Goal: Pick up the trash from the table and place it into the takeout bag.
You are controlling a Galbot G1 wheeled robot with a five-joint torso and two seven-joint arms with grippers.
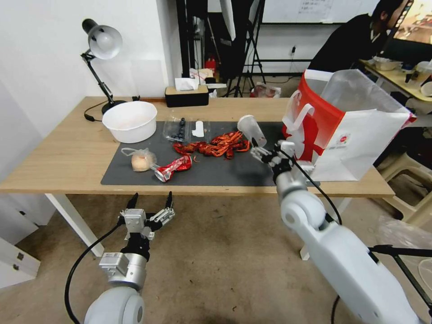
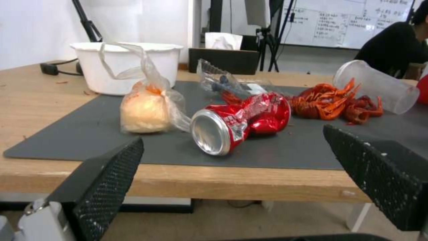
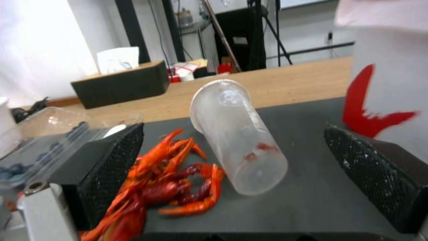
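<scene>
Big red-and-white takeout bag stands at the right of the tabletop, just beside the right tool. That tool is spread wide, reaching over the mat from lower right, with the clear plastic cup lying tipped ahead of its pads, not gripped. Left tool, also wide, hangs low centre-left below the edge, facing the crushed shiny red can
</scene>
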